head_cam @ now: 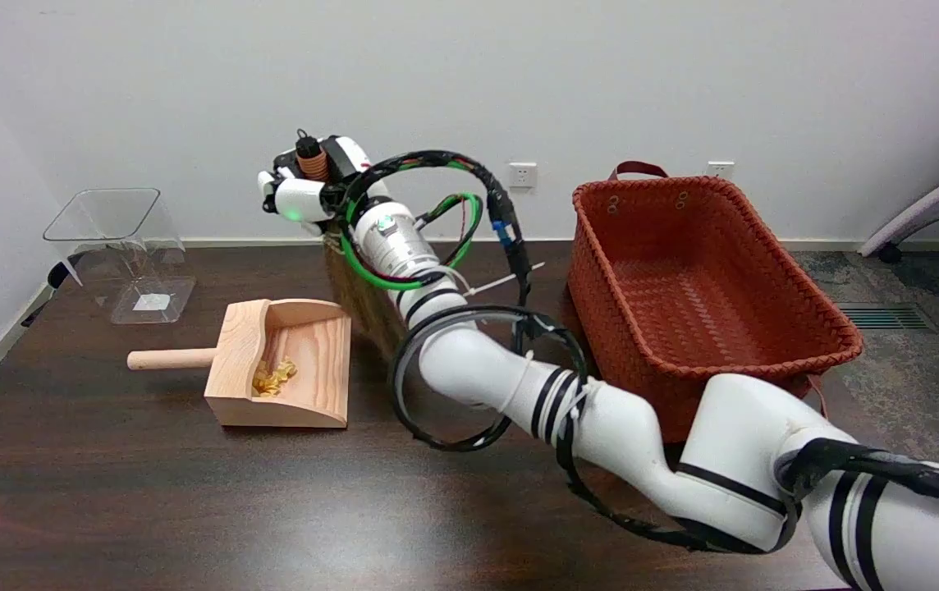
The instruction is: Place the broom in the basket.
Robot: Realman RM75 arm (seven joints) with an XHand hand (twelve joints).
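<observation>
Broom (354,283): your right hand (305,185) grips handle top, fingers wrapped round it; bristles behind forearm, right of wooden dustpan (285,365). Dustpan holds yellowish scraps (272,377). Basket (765,246) at desk (149,501) right edge, nothing inside. Clear bin (121,246) far left.

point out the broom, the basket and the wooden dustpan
broom (364,305), head view, on its straw bristles left of the arm
basket (765,246), head view, on its far right rim
wooden dustpan (315,341), head view, on its inner floor

Rust-red woven basket (707,287), pale wooden dustpan (289,365) (yellow crumbs inside), dark brown table (149,509), straw-coloured broom (359,287)
</observation>
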